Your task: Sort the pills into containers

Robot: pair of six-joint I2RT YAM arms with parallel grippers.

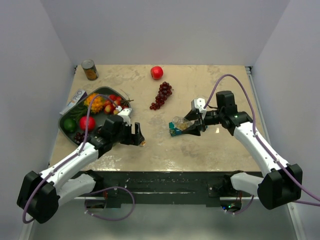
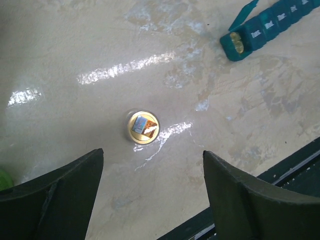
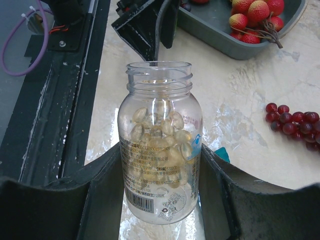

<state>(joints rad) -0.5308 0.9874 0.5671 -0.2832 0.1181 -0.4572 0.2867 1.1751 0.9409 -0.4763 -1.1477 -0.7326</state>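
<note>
Holding pill bottle [image 3: 160, 150], right fingers [image 3: 100, 200] over organiser [image 2: 265, 26]

left gripper [image 1: 139, 137] — jaws wide, low | right gripper [image 1: 192, 126] — clamping pill bottle [image 3: 160, 145]

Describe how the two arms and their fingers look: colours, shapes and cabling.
The left arm and the right arm look the same: white links joined by bulky black joints, on black bases. A thin purple cable loops loosely along each arm. The left fingers and right fingers are dark, matte, broad wedges with flat inner faces.
</note>
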